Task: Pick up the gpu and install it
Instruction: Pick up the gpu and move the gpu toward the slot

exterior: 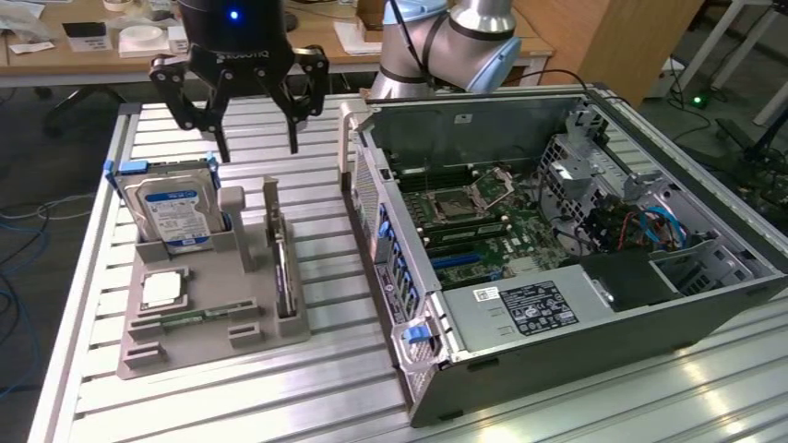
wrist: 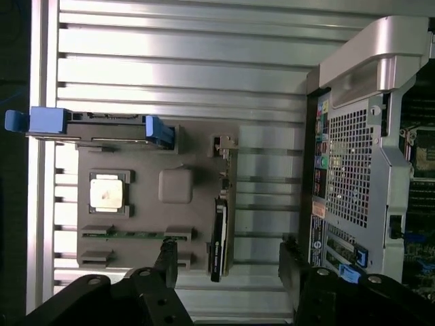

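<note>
Step in hand: approach for the pick. Nothing is lifted. The graphics card (wrist: 217,234) stands on its long edge in its slot on the grey tray (exterior: 209,346), on the side of the tray toward the open computer case (exterior: 591,305). By my reading the install has not begun.

Claw (exterior: 258,148): you have the fingers (wrist: 166,261) spread wide, with nothing between them. It hangs high over the card's side of the tray, just past the top of the hard drive (exterior: 179,212) toward the exterior view's right. It is above the card and well apart from it, with no contact.

Alignment, from the wrist view: the thin edge of the card runs along the gap between the two fingers. One end of the card lies level with the fingertips. The card sits a little off-centre, nearer the finger on the tray side.

What the grasp calls for, as I judge it:
- Centre the slim edge in the gap.
- Come straight down, so that the fingers meet the flat faces squarely.
- Mind the slot posts, and the case wall near the outer finger.
- Keep the closure square. A skewed one would likely tilt so thin a card in its slot.
</note>
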Available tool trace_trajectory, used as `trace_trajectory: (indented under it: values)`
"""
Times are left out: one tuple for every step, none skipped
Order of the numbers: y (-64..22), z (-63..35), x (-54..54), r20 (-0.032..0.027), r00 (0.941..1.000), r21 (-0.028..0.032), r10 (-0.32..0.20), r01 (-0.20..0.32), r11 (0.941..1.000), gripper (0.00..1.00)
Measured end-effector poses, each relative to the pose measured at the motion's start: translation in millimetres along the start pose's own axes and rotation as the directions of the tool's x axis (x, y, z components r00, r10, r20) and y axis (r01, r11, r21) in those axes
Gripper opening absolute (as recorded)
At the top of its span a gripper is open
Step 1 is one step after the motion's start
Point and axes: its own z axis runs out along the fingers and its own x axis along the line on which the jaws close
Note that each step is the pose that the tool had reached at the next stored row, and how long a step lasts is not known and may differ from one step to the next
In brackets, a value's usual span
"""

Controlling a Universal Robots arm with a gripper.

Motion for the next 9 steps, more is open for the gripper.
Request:
trace_trajectory:
  values:
    - [-0.1, 1.4, 0.1, 0.0023, 1.0, 0.0003, 0.008, -0.008, 1.0, 0.71]
    - [-0.2, 3.0, 0.1, 0.0042, 0.9998, 0.0006, 0.019, -0.019, 0.9998, 0.71]
    - [-0.5, 4.7, 0.1, 0.0061, 0.9996, 0.0009, 0.028, -0.028, 0.9996, 0.71]
    - [-0.8, 6.5, 0.3, 0.0082, 0.9993, 0.001, 0.035, -0.035, 0.9994, 0.71]
    - [-1.3, 8.3, 0.5, 0.0098, 0.9991, 0.0011, 0.04, -0.04, 0.9992, 0.71]
    - [-2.2, 10.0, 0.7, 0.0106, 0.999, 0.0013, 0.043, -0.043, 0.9991, 0.71]
    - [-3.5, 11.9, 1.2, 0.0107, 0.999, 0.0013, 0.044, -0.044, 0.999, 0.71]
    - [-4.2, 13.7, 1.6, 0.0107, 0.999, 0.0013, 0.044, -0.044, 0.999, 0.71]
    - [-4.6, 15.4, 1.9, 0.0107, 0.999, 0.0013, 0.044, -0.044, 0.999, 0.71]
